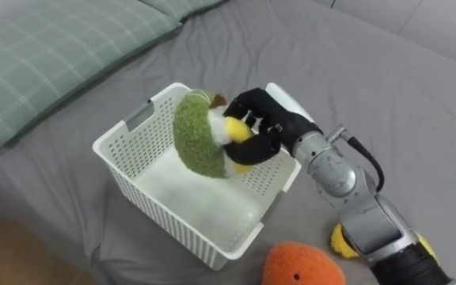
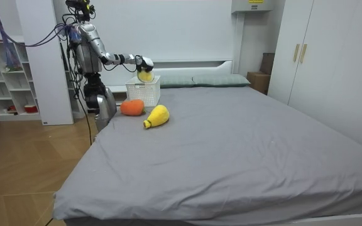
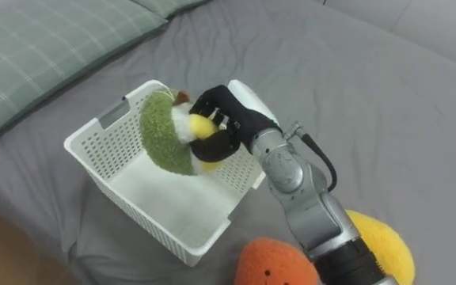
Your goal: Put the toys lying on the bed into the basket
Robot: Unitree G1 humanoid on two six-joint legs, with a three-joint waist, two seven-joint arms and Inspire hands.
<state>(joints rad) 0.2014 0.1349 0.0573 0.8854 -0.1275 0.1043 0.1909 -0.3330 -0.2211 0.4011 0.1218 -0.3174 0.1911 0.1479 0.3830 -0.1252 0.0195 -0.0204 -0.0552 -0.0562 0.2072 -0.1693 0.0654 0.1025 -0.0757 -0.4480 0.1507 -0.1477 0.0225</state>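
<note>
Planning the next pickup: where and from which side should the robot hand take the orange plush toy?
Probably from above, gripping across its rounded middle: the orange plush toy lies flat on the bed, with the white basket and yellow toy close beside it, crowding the sides.

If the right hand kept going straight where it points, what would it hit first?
Probably the white basket, at its far rim: the right hand, curled round the green plush toy, points across it. Held higher, it might pass toward the checked pillow; depth unclear.
</note>
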